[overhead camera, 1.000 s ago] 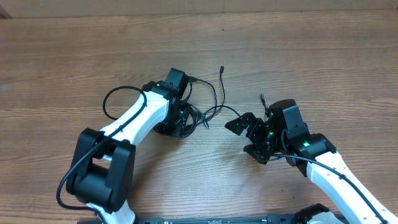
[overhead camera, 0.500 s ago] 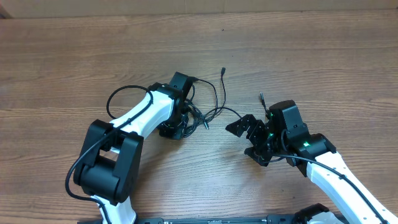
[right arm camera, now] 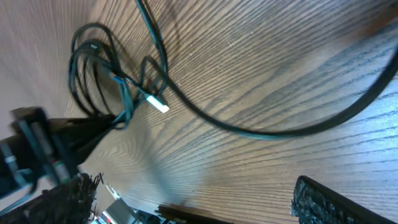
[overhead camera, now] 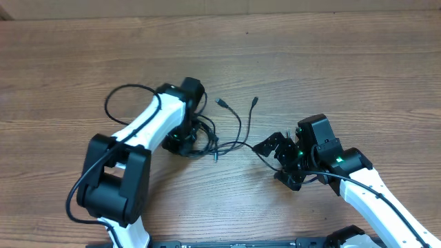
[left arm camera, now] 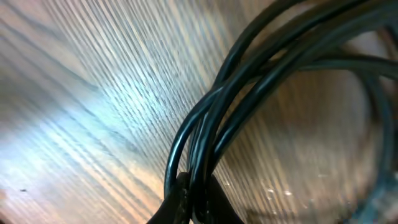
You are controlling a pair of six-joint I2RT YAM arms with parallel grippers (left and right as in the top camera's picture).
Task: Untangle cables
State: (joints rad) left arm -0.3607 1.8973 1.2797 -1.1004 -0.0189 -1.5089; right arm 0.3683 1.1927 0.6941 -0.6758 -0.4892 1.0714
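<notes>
Obs.: the thin, flexible black cables (overhead camera: 207, 141) lie on your brown wood-grain table (overhead camera: 358, 62), left of centre, as a knotted cluster of small loops. The cluster sits just beside, and partly under, the wrist end of your white-and-black left arm (overhead camera: 148, 124).

Two loose strands leave the cluster toward the far edge of the table. Each ends in a small plug, one (overhead camera: 220, 102) nearer the left arm and the other (overhead camera: 255, 101) to its right. The two plugs are apart and both lie flat on the wood. A short end with a silvery tip (right arm camera: 160, 106) pokes out on the near side of the cluster. One more long strand (overhead camera: 241, 144) runs from the cluster toward your right side and reaches the right arm's fingers.

Your left gripper (left arm camera: 194, 205) is pressed together on the cables. Its wrist view shows several strands bunched side by side and pinched between the fingertips at the bottom of the frame, then fanning up over the table. From overhead this gripper is mostly hidden under the arm.

Your right gripper (overhead camera: 273, 164) is spread wide and holds nothing. Its two black fingers point toward the cluster. Its wrist view shows the long strand curving across the wood ahead of the open fingers. Whether that strand touches the farther finger, you cannot tell.
</notes>
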